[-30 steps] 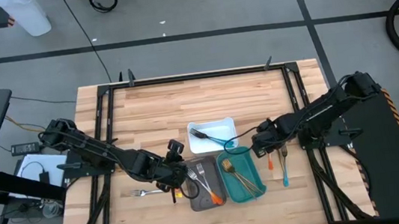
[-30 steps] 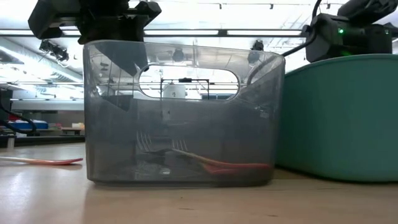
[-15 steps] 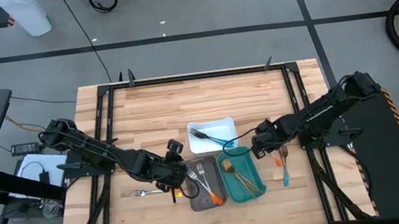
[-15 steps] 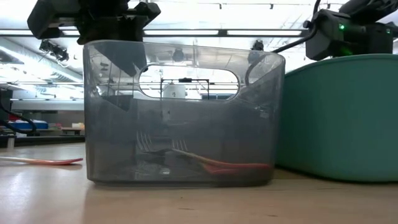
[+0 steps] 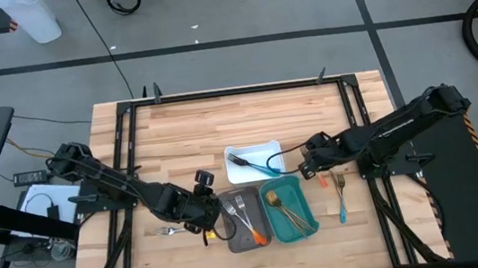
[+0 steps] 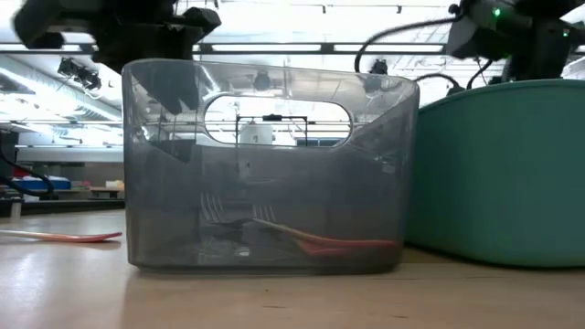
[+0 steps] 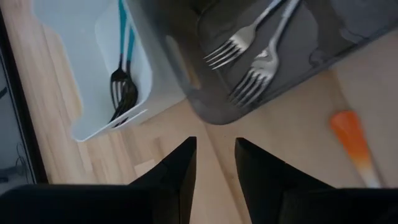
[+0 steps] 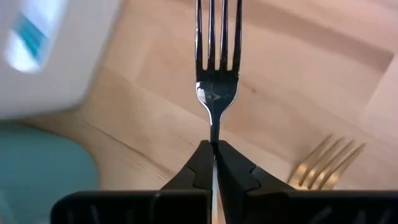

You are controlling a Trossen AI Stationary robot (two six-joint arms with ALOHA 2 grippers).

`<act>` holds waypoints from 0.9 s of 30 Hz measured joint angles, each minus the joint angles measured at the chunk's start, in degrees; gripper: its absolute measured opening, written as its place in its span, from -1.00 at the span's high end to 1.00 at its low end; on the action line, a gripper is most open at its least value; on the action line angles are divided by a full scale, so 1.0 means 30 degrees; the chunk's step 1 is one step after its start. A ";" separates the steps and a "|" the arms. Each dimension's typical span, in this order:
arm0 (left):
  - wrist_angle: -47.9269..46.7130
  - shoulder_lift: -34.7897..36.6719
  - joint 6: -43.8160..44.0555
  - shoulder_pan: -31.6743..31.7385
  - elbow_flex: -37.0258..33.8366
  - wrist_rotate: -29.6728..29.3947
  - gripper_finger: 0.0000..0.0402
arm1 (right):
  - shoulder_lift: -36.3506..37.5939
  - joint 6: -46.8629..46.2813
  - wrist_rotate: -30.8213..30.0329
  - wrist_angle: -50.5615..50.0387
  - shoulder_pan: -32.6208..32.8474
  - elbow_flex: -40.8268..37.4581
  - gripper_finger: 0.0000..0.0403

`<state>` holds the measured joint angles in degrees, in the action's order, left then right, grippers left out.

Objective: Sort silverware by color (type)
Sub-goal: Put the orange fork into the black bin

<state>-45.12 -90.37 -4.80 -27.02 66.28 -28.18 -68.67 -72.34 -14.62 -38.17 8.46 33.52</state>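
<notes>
While the left arm is held low over the tabletop's [image 5: 184,122] front-left part, its left gripper [image 5: 201,179] is seen released, fingers [image 7: 180,165] parted w/ bare wood between them, nothing grasped. An orange-handled utensil [image 5: 171,231] is laid flat on the wood just front of that gripper, toward the front edge; its orange end [image 7: 354,146] shows in the left wrist view, beside the grey tray [image 5: 233,243].

Approx. at the table's centre, three trays are grouped. The white tray [image 5: 254,148], nearest the back, is loaded w/ dark-headed, teal-handled pieces [image 5: 251,162]. The grey tray, front-left of the group, is loaded w/ two silver forks [image 5: 237,208] with orange handles [image 5: 255,234]. The teal tray [image 5: 308,225], touching the grey one's right side, is loaded w/ gold-bronze pieces [image 5: 286,212].

Right of the white tray, the right gripper [image 5: 310,151] is clenched on a silver fork [image 8: 216,68], gripped at the neck just below the tines, which are pointed away from the wrist; the fork's orange handle [image 5: 324,179] trails toward the front edge. Whether the fork is lifted clear of the wood cannot be told.

Further right, on the wood toward the right edge, a gold-bronze fork [image 5: 339,183] and a blue-handled piece [image 5: 341,212] are laid close together; the gold tines [image 8: 326,163] are also seen in the right wrist view.
</notes>
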 joint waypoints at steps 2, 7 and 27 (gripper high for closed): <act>-0.0035 0.0000 0.0316 -0.0346 0.0000 0.0010 0.41 | 0.0779 0.0474 -0.0274 0.0224 -0.0223 0.0000 0.93; -0.0081 0.0000 0.0897 -0.1096 0.0000 0.0029 0.41 | 0.2544 0.1801 -0.0391 0.1397 -0.0823 0.0007 0.93; -0.0108 0.0000 0.3602 -0.4277 0.0000 0.0504 0.41 | 0.5612 0.5824 -0.0253 0.7420 -0.1919 0.0036 0.93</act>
<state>-45.45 -90.37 6.01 -39.85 66.28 -26.67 -51.83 -54.87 -15.38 -15.91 2.70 33.63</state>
